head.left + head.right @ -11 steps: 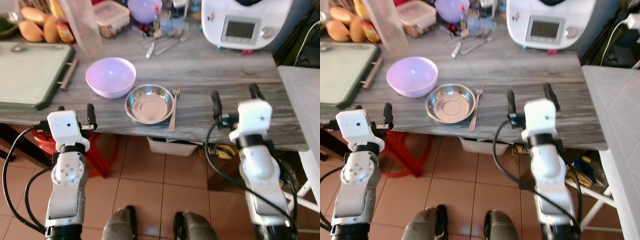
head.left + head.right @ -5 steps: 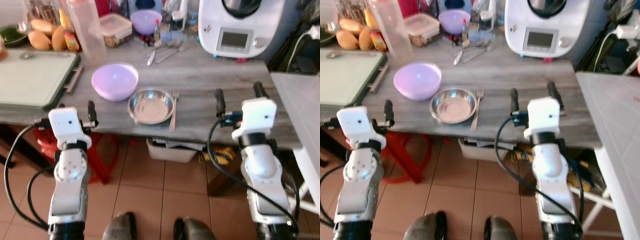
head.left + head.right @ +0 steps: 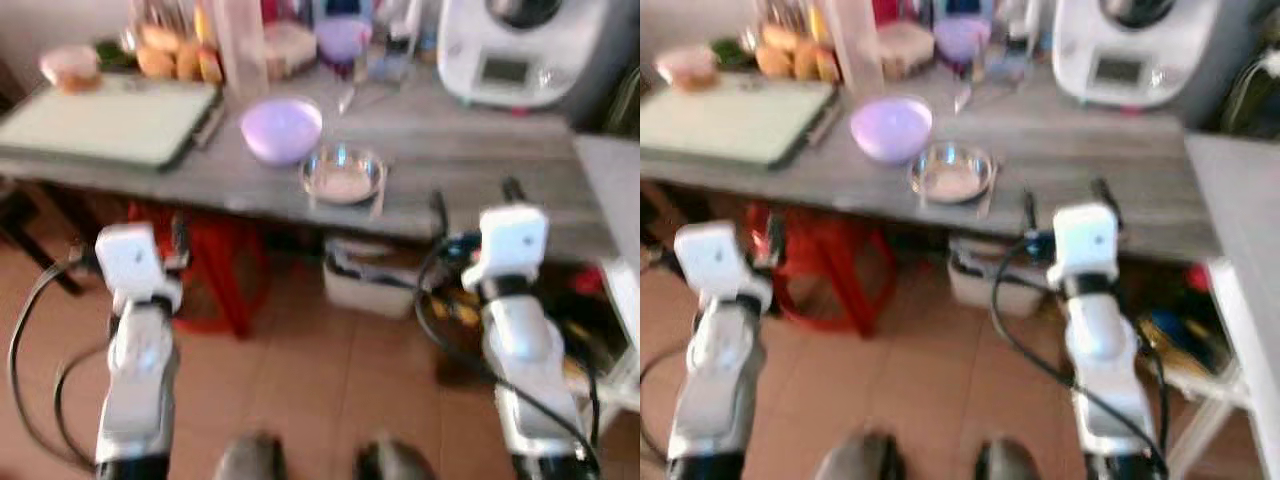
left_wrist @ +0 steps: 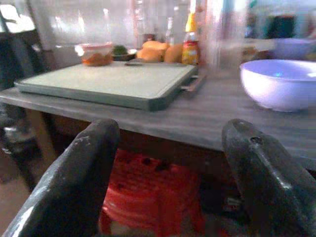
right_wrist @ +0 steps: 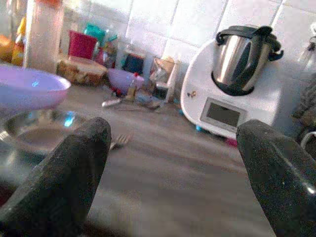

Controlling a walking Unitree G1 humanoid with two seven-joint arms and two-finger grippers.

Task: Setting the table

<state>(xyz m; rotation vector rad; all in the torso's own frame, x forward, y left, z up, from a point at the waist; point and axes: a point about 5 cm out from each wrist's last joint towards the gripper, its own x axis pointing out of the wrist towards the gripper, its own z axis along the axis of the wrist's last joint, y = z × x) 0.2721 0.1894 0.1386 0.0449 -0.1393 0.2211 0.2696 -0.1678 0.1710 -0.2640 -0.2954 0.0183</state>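
A steel bowl [image 3: 343, 178] sits near the front edge of the grey wooden table [image 3: 480, 130], with a fork [image 5: 118, 141] just to its right. A lilac bowl [image 3: 281, 128] stands behind it to the left. Both arms are held out short of the table, over the tiled floor. My left gripper [image 3: 130, 248] is open with nothing in it and faces the table edge below a green cutting board [image 4: 108, 81]. My right gripper [image 3: 475, 197] is open and bare too, higher than the table top and pointing towards the steel bowl [image 5: 39, 128]. The head views are blurred.
A white kitchen machine [image 3: 515, 55] stands at the back right of the table. Bottles, a tub, spoons and fruit [image 3: 170, 60] crowd the back. Under the table are a red stool [image 3: 215, 270] and a white box [image 3: 375, 275]. A white surface [image 3: 1240, 230] lies to the right.
The whole picture has shifted and blurred: the camera has pulled back, so the table looks farther off and more floor shows. Both grippers stay open; the bowls and fork keep their places.
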